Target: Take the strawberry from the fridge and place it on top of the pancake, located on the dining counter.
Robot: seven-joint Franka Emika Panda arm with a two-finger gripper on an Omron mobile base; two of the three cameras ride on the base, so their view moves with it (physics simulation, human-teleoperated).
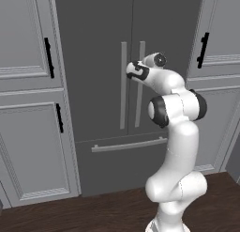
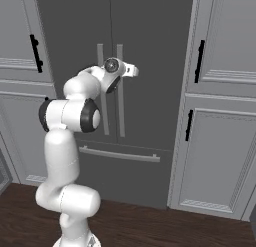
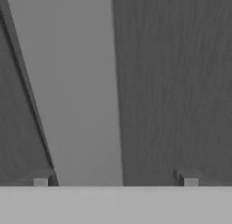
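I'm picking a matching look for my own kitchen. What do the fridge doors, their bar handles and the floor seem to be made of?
The fridge doors look like dark grey matte metal or painted panel: flat and even, with no glare. Its bar handles seem lighter grey brushed metal, though the render leaves that open. The floor looks like dark brown wood planks, with streaky grain and a slight sheen.

The arm's gripper (image 2: 131,69) reaches the fridge (image 2: 145,51) at its two closed doors' bar handles (image 2: 120,91), beside grey cabinets (image 2: 220,116).

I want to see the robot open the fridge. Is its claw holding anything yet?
No, nothing yet. The claw is open right in front of a fridge handle, fingertips on either side of the bar, not squeezing it.
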